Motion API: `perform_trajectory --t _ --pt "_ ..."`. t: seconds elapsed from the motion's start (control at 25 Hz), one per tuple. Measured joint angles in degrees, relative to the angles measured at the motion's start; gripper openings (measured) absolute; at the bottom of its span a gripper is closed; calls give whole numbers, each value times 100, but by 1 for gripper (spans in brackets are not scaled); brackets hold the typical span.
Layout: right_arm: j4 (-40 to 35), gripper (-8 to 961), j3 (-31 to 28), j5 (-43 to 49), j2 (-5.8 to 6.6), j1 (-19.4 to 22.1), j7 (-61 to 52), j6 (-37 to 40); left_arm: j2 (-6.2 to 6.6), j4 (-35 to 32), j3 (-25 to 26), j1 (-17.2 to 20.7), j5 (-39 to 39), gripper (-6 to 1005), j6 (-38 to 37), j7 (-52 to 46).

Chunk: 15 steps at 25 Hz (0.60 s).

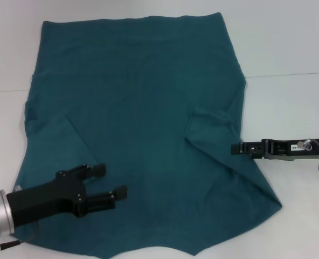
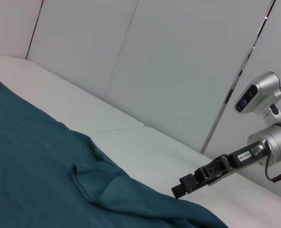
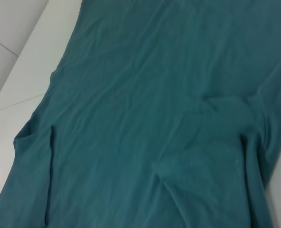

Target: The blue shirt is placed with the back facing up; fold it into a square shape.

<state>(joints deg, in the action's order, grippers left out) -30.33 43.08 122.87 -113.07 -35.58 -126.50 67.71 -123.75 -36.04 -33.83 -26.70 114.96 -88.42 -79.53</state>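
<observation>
The left tool hovers with fingers apart over the near left part of the blue shirt, while the right tool, whose finger state I cannot tell, sits just off the shirt's right edge beside the folded-in right sleeve. The shirt lies flat on the white worktop, its long axis running away from the robot. Its near edge, with the curved neckline, is in view, and no print shows.

Bright, even overhead light, faint soft shadows, no glare; right wrist view slightly blurred.
</observation>
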Motion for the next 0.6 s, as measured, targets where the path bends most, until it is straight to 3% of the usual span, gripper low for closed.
perform_trajectory --t 0.6 --pt "93 828 8 53 -137 -79 37 -104 0 9 0 -1 0 948 9 9"
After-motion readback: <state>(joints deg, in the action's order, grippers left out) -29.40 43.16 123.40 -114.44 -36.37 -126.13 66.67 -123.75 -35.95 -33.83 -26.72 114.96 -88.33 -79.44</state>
